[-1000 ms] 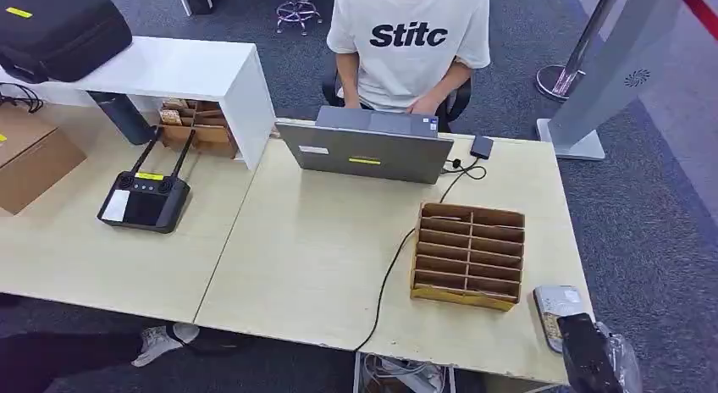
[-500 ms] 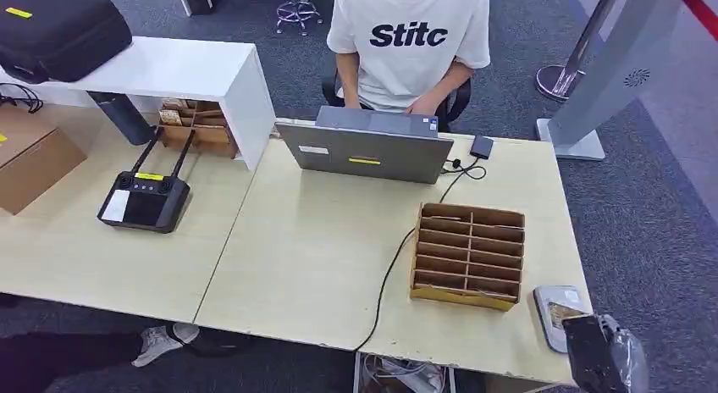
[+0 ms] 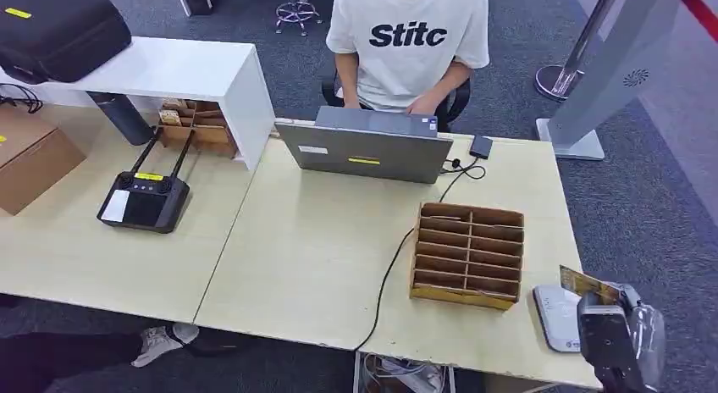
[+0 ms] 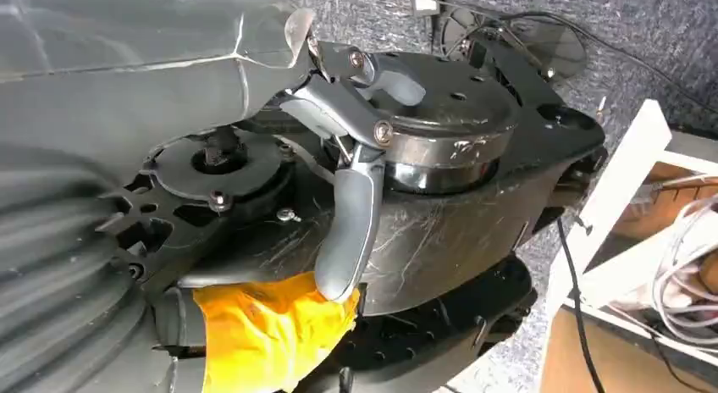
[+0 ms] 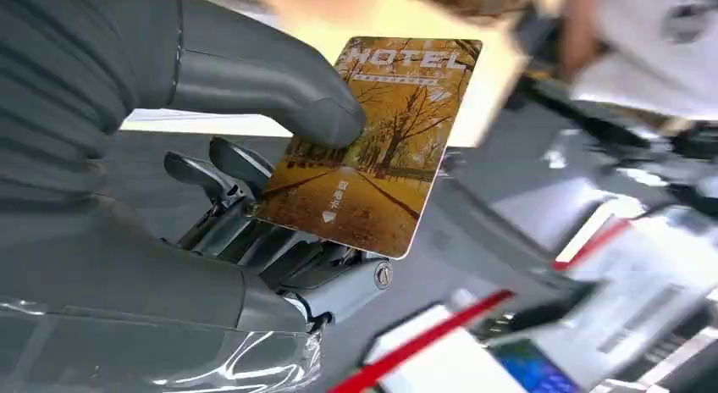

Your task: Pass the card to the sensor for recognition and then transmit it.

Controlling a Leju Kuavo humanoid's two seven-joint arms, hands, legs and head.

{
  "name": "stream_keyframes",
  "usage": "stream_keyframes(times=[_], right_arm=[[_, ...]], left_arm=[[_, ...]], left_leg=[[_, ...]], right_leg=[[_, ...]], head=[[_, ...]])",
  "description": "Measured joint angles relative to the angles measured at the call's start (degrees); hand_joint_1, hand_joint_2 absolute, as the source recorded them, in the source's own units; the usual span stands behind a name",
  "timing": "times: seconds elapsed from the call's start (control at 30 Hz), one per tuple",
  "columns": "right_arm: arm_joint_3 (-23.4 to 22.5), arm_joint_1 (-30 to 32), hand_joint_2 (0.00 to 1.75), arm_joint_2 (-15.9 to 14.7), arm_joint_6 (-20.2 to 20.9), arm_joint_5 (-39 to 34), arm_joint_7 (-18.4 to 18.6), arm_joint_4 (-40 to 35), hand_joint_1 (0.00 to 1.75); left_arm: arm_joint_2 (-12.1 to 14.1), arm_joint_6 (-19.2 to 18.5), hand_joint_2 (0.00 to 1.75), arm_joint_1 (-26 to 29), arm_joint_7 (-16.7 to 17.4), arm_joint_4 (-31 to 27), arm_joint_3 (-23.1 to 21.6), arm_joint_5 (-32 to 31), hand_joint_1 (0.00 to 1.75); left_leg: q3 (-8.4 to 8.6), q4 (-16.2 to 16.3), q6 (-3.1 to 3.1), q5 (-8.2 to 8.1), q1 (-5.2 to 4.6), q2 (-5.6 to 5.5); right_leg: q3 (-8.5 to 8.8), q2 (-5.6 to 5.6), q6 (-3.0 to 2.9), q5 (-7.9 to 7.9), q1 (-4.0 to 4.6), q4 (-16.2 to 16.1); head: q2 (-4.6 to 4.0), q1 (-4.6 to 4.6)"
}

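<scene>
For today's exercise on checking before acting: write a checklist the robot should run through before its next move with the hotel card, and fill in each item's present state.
1. Card held by right hand, pinched by thumb against fingers: ok.
2. Card lifted off the reader: ok.
3. Reader recognised the card: cannot tell.
4. Person ready to take it: not ok, no hand reaching out.
5. Way past the cardboard sorter and laptop free: ok.
</scene>
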Motion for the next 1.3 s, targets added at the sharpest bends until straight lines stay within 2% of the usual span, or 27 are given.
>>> stream_keyframes(times=[0.13,0.27,0.4,0.53,0.67,0.77,0.93,1.13,1.3], right_arm=[[3.5,-8.8,1.75,-1.1,5.0,-2.2,0.0,-0.7,1.75],[9.6,-22.1,1.75,-1.6,10.8,-4.6,0.0,2.8,1.75],[18.1,-37.0,1.75,-1.6,15.1,-4.5,3.2,9.5,1.75],[23.7,-47.0,1.75,-1.1,18.2,-4.9,6.0,15.0,1.75],[27.8,-58.2,1.75,1.4,26.7,-14.1,9.9,26.8,1.75],[29.4,-65.9,1.75,3.8,28.1,-18.5,11.9,39.4,1.75],[33.0,-74.5,1.75,5.9,27.6,-15.5,14.8,55.6,1.75],[35.9,-77.0,1.75,6.4,27.3,-11.5,16.6,64.0,1.75],[37.0,-77.0,1.75,6.4,27.2,-10.6,17.4,67.4,1.75]], left_arm=[[0.3,-3.0,1.75,-1.5,1.3,1.5,-1.5,-1.0,0.0],[0.3,-9.4,1.75,-4.1,2.5,6.8,-3.5,-2.8,0.0],[-1.0,-16.6,1.75,-7.4,3.3,14.7,-5.5,-5.0,0.0],[-2.7,-20.2,1.75,-9.7,3.5,20.7,-6.6,-6.6,0.0],[-4.7,-24.3,1.75,-12.0,3.7,27.0,-7.0,-8.0,0.0],[-5.7,-24.7,1.75,-13.1,5.0,30.0,-7.2,-8.7,0.0],[-6.4,-23.2,1.75,-12.9,7.5,31.8,-8.1,-8.4,0.0],[-6.3,-19.2,1.75,-12.0,9.2,30.5,-8.4,-7.7,0.0],[-6.0,-17.8,1.75,-11.6,9.5,28.7,-8.4,-7.5,0.0]], left_leg=[[0.02,0.0,-0.05,0.11,-0.01,0.06],[0.0,0.0,-0.06,0.32,-0.03,0.18],[-0.13,0.0,-0.08,0.65,-0.03,0.09],[-0.34,0.0,-0.1,0.78,-0.04,-0.12],[-0.42,0.0,-0.06,0.84,-0.04,-0.05],[-0.47,0.0,-0.08,0.9,-0.03,-0.15],[-0.5,0.0,-0.08,0.91,-0.01,-0.18],[-0.53,0.0,-0.06,0.88,-0.02,-0.15],[-0.56,0.0,-0.06,0.88,-0.02,-0.14]], right_leg=[[0.01,0.13,0.02,0.17,-0.01,0.0],[-0.14,0.28,-0.14,0.39,-0.03,0.0],[-0.3,0.23,-0.03,0.57,-0.03,0.0],[-0.37,0.0,-0.1,0.7,-0.04,0.1],[-0.47,0.06,-0.04,0.8,-0.04,0.1],[-0.48,-0.04,-0.03,0.81,-0.03,0.1],[-0.48,-0.07,-0.03,0.81,-0.02,0.1],[-0.54,-0.03,-0.03,0.81,-0.02,0.0],[-0.58,-0.05,-0.03,0.81,-0.01,0.0]], head=[[0.0,-0.04],[0.0,-0.04],[0.0,-0.02],[0.0,0.0],[0.0,-0.04],[0.0,-0.02],[0.0,-0.02],[0.0,-0.02],[0.0,0.0]])
